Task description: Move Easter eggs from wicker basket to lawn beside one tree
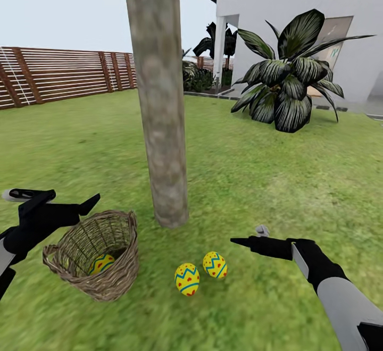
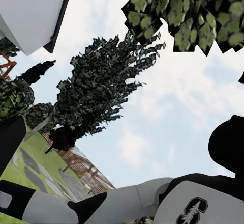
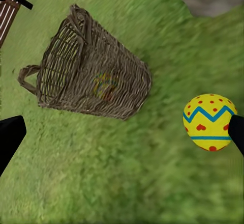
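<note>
Head view is showing two eggs (image 1: 187,279) (image 1: 215,265) at the trunk's (image 1: 159,101) five o'clock; the third egg (image 1: 102,264) is lying half-hidden inside the upright basket (image 1: 96,255). Right claw (image 3: 122,132) is gaping apart; left claw's (image 1: 88,205) state I cannot tell.

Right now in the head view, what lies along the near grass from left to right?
left gripper → wicker basket with one egg inside → egg on the lawn → second egg → right gripper.
</note>
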